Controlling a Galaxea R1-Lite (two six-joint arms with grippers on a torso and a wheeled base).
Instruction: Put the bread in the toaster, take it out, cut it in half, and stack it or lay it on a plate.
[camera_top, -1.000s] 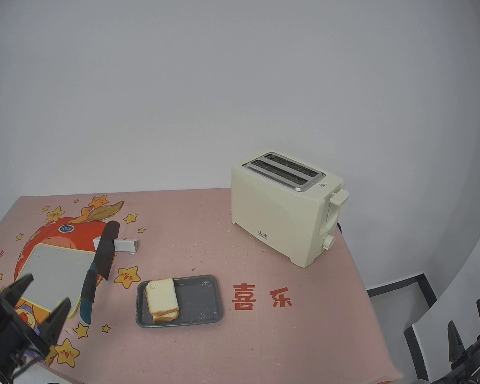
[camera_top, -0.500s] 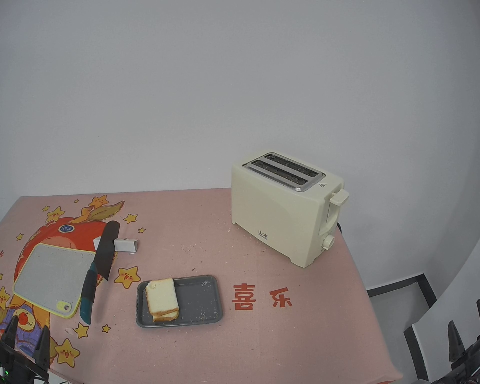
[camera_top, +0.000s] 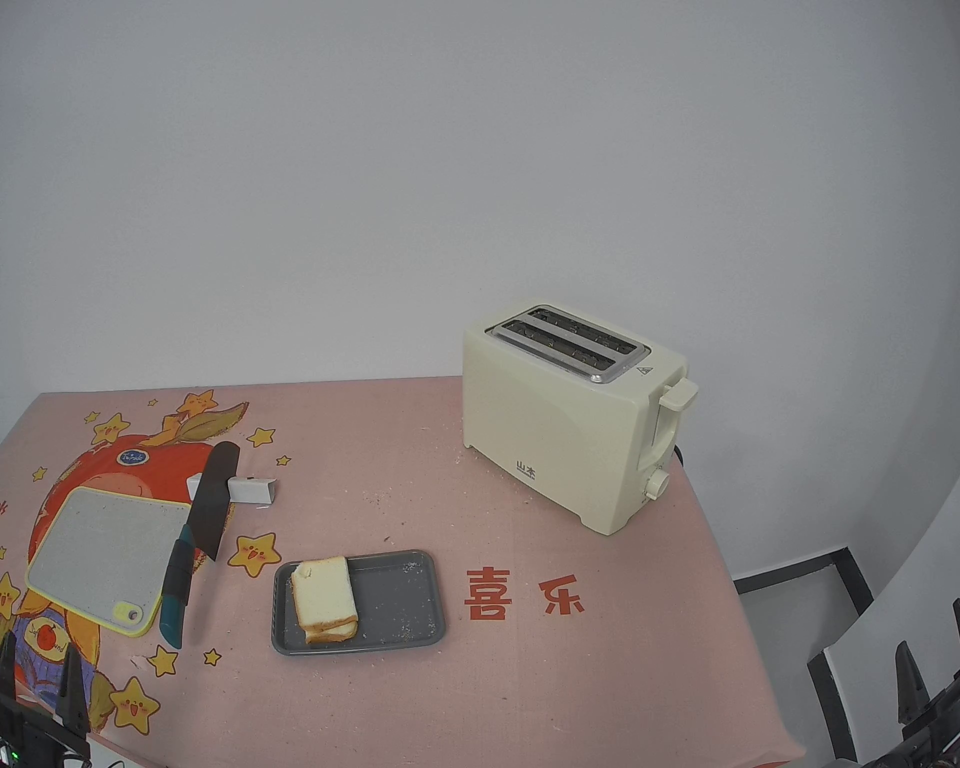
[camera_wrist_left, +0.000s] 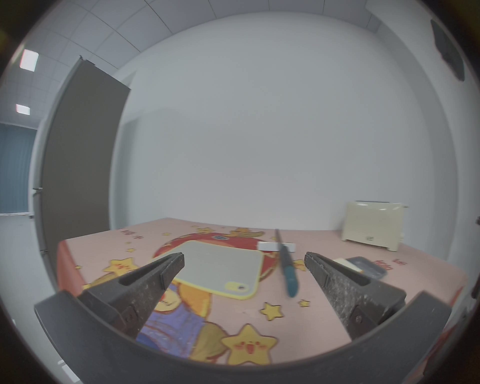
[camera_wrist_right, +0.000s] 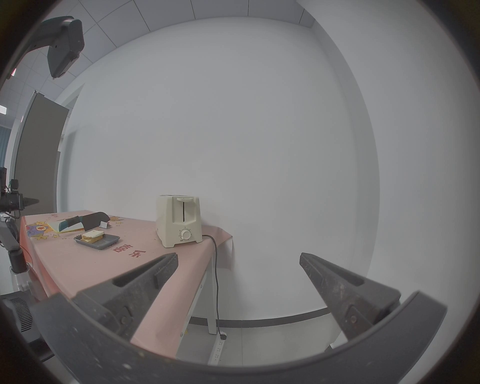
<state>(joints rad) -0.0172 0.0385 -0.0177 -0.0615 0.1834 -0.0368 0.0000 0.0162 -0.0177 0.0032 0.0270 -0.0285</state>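
1. The left hand (camera_wrist_left: 244, 257) is spread wide and holds nothing. In the head view it sits in the lower left corner, at the near edge of the bench (camera_top: 600, 660).
2. The right hand (camera_wrist_right: 239, 257) is also wide open, and nothing is held or touched. It sits in the lower right corner of the head view, off the bench's right side and above the floor.
3. The bread (camera_top: 323, 598) lies on the left part of a dark grey plate (camera_top: 400, 600), lower centre-left of the head view. It looks like two pieces stacked, though the lower one is hard to make out.
4. The cream toaster (camera_top: 560, 430) stands right of centre, well apart from the plate, its lever at the top of its slot.
5. A pale cutting board (camera_top: 100, 550) lies at the left. The knife (camera_top: 195, 540) lies along the board's right edge, its dark blade crossing a small white block (camera_top: 250, 490).
6. The bench has a pink cover printed with stars and an apple. A plain white wall (camera_top: 500, 150) stands behind it.
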